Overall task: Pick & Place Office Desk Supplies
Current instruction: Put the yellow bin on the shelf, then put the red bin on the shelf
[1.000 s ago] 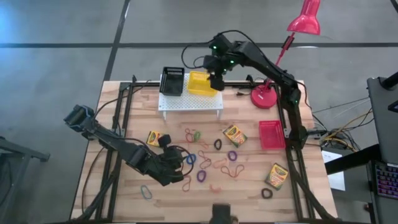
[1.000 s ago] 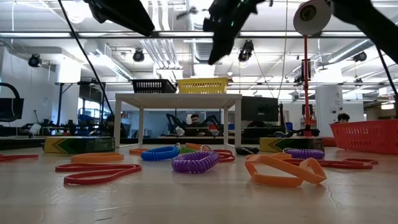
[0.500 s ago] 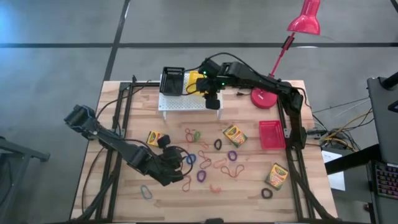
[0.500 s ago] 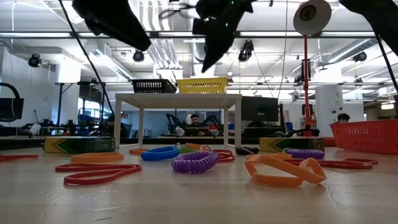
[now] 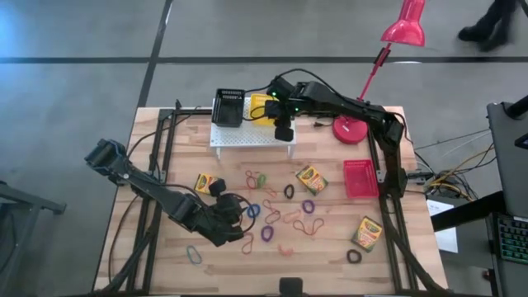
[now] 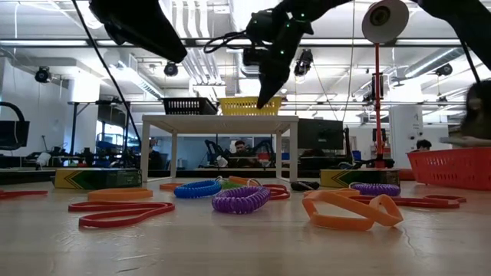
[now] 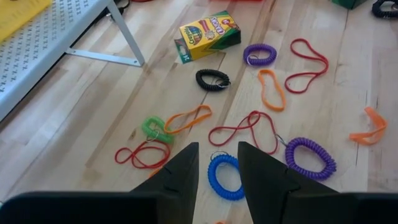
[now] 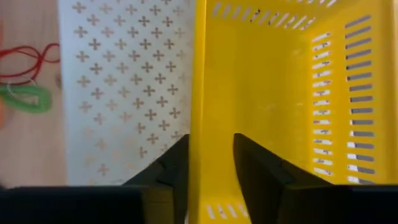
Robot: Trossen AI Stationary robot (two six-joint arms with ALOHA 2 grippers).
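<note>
While the yellow basket (image 8: 267, 93) stands on the white rack (image 5: 252, 136), the right gripper (image 8: 210, 163) has its slightly open jaws astride the basket's wall, gripping nothing yet. Next they should close and lift. The left gripper (image 7: 217, 171), part-open and empty, hovers over the loops on the bench (image 5: 165, 165).

The right gripper (image 8: 210, 163) straddles one slotted plastic wall of the small yellow basket (image 8: 273, 93) — one dark finger (image 8: 171, 165) outside it, the other inside. The basket sits on the white perforated metal rack (image 8: 124, 87). Beyond the rack's edge, on the wooden table (image 8: 28, 124), lie a thin red elastic loop (image 8: 25, 59) and a green loop (image 8: 25, 98).
</note>
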